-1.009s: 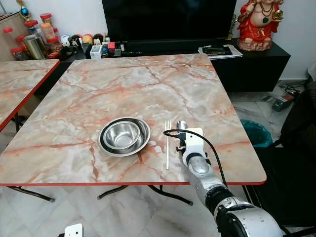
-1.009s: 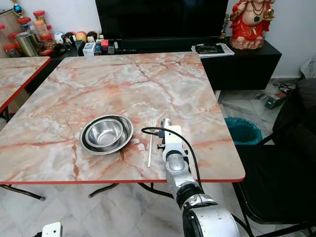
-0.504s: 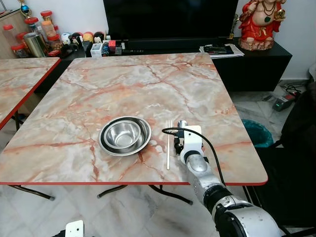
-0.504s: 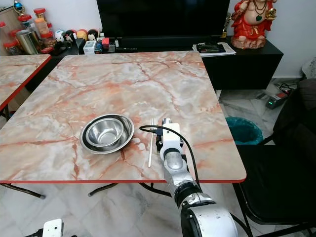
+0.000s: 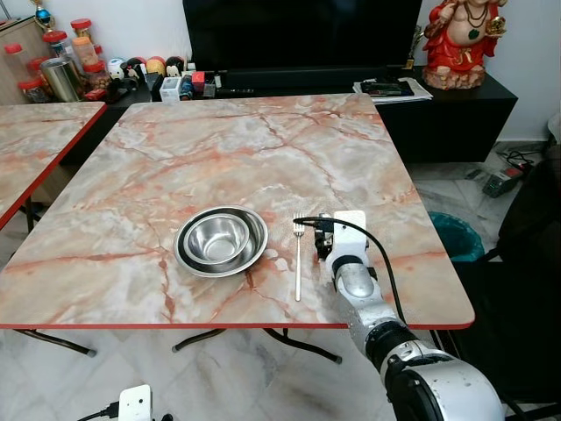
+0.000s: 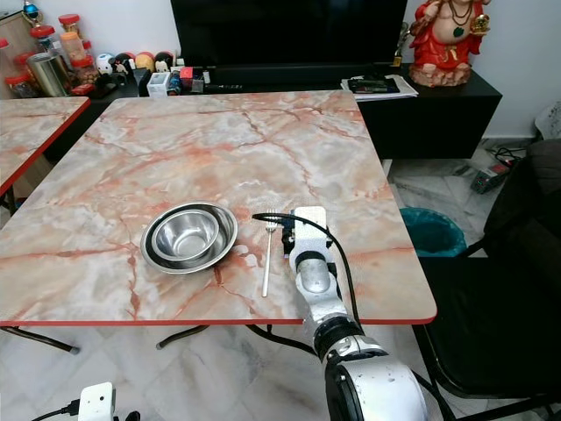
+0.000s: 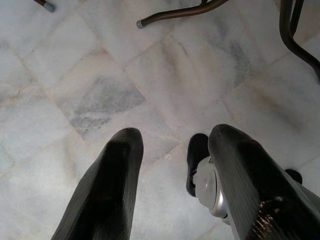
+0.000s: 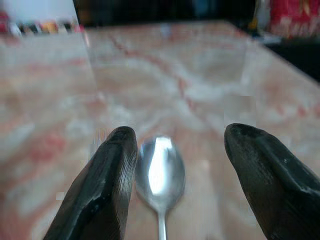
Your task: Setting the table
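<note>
A steel bowl sits nested in a wider steel dish near the front of the marble table. A fork lies just right of it, tines pointing away from me. My right gripper hovers low over the table right of the fork, mostly hidden behind its white wrist block. In the right wrist view this gripper is open, and a spoon lies on the marble between its fingers, close to one of them. My left gripper hangs open over the floor.
A second marble table stands at the left. Behind the table is a black TV cabinet with jars, small items and a red statue. A teal bin and a black chair stand at the right.
My right wrist has risen higher over the table. The spoon's bowl, which showed beyond the wrist earlier, is now covered in the eye views. The bowl and fork stay put.
</note>
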Controlling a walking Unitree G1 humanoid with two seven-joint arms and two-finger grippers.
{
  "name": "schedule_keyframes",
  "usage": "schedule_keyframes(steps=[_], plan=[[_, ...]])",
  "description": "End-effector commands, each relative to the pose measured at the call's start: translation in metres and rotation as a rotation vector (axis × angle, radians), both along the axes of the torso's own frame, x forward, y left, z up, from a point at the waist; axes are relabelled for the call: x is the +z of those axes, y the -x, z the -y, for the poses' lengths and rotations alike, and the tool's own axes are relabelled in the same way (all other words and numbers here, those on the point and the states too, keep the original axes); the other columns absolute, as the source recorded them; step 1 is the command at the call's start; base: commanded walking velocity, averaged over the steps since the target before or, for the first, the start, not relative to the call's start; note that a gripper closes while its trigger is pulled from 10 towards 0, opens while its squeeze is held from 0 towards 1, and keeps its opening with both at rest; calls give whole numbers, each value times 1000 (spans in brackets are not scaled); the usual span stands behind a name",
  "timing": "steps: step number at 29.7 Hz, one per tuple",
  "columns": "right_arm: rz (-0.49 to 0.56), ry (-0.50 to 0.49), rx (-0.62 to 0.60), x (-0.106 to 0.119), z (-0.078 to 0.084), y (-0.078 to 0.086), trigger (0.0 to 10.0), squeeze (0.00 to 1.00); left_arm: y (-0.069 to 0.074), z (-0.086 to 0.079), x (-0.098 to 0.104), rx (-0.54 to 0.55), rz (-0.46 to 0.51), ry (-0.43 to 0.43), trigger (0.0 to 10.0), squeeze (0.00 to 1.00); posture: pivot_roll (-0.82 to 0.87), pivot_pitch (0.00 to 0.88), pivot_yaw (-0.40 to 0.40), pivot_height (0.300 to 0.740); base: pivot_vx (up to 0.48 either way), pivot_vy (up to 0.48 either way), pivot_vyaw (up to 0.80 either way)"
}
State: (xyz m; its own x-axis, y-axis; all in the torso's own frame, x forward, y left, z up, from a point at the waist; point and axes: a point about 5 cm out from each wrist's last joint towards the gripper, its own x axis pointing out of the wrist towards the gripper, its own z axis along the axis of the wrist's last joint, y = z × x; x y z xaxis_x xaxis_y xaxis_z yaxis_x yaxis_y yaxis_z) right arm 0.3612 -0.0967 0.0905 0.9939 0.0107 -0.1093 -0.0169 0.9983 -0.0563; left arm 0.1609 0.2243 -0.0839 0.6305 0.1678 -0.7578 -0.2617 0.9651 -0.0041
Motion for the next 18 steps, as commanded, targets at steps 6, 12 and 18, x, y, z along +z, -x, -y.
schedule_keyframes(steps=[6,12,18], plan=[[148,-30,24,30,-6,-10,10000,0,-6,3,2,-1,14,9,10000,0,137,0,32,740,0,0,0],[169,-40,21,32,-6,-9,10000,0,-5,5,1,-5,11,9,10000,0,130,0,33,740,0,0,0],[221,-62,9,38,-5,-9,10000,0,-4,5,1,-14,8,5,10000,0,129,0,33,740,0,0,0]])
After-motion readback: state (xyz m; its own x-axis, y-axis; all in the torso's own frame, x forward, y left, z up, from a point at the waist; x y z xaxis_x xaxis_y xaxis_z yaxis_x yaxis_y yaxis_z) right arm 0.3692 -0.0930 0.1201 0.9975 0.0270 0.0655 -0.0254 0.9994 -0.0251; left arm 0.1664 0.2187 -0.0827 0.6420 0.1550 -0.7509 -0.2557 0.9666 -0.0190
